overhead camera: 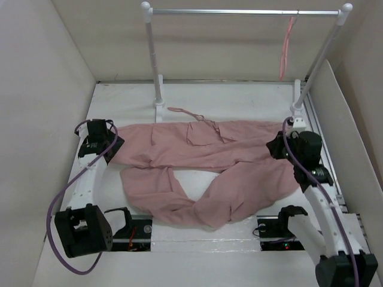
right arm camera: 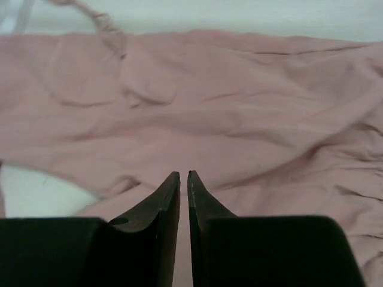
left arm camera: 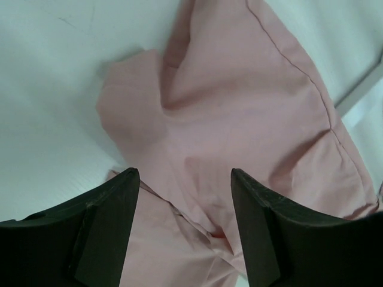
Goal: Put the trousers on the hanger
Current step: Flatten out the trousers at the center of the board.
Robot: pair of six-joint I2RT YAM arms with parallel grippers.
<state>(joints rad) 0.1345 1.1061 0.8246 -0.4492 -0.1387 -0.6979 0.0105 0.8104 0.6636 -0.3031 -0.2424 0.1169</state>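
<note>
1. The left gripper (left arm camera: pixel 184 176) is shown with its fingers (left arm camera: pixel 108 221) spread wide and nothing held. It is poised over a lobed edge of the trousers (left arm camera: pixel 239 107), with bare table (left arm camera: pixel 48 89) beside that edge.
2. The right gripper (right arm camera: pixel 182 175) is shown with its fingers drawn almost together, only a thin slit left between them. No cloth is seen pinched there, though whether the tips touch the fabric below cannot be told.
3. In the overhead view the trousers are spread flat across the middle of the table. The left gripper is at their left end and the right gripper at their right end, and one leg is curled back towards the arm bases.
4. A thin drawstring (overhead camera: pixel 182 110) is trailed loose off the far edge, just beside a pocket (overhead camera: pixel 200 134).
5. The hanger (overhead camera: pixel 286 51) is hung near the right end of the rail (overhead camera: pixel 239 11), well apart from the garment and far slimmer than it.
6. The step is judged to be a first hold on both ends, and the task is barely begun.
7. A full fold of both layers is best taken by the left fingers, not just the edge, so the soft cloth is not slipped free.
8. The right fingers should be opened before being lowered, if nothing is held.
9. Both ends are best raised together, with the drawstring kept clear of the rail's posts.
</note>
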